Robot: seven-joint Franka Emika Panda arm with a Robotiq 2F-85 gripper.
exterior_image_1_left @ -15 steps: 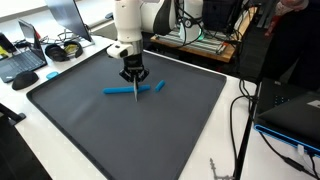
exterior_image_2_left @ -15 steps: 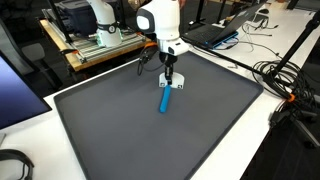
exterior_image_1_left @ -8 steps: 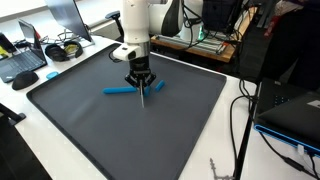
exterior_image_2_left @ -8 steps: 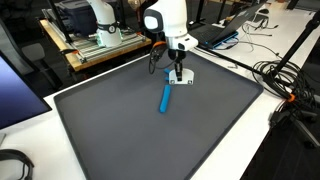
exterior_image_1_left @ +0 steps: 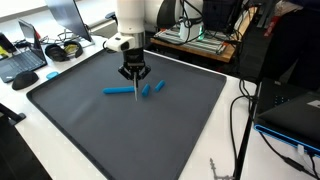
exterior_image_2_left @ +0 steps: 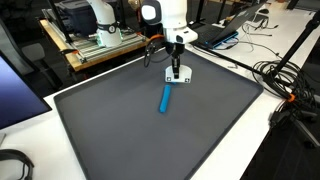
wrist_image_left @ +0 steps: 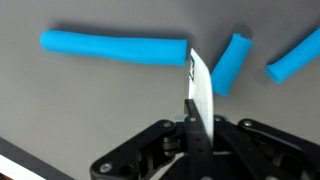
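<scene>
My gripper (exterior_image_1_left: pixel 134 76) is shut on a thin white blade (wrist_image_left: pixel 200 85) that points down at a dark grey mat (exterior_image_1_left: pixel 100 135). A long blue roll (wrist_image_left: pixel 115 47) lies on the mat just left of the blade. Two short blue pieces (wrist_image_left: pixel 230 63) (wrist_image_left: pixel 293 58) lie to its right. The blade tip hangs over the gap between the long roll and the nearer short piece. In one exterior view the long roll (exterior_image_1_left: pixel 120 91) (exterior_image_2_left: pixel 165 98) lies beside the gripper (exterior_image_2_left: pixel 176 66), with the short pieces (exterior_image_1_left: pixel 146 91) (exterior_image_1_left: pixel 158 87) by it.
The mat covers a white table (exterior_image_1_left: pixel 235 120). A laptop (exterior_image_1_left: pixel 22 62) and headphones (exterior_image_1_left: pixel 62 49) lie beyond one mat edge. Cables (exterior_image_2_left: pixel 285 85) trail off another side. A shelf with gear (exterior_image_2_left: pixel 95 35) stands behind the arm's base.
The gripper moved along the roll toward the short pieces and then back and up. A second short piece now lies apart from the long roll.
</scene>
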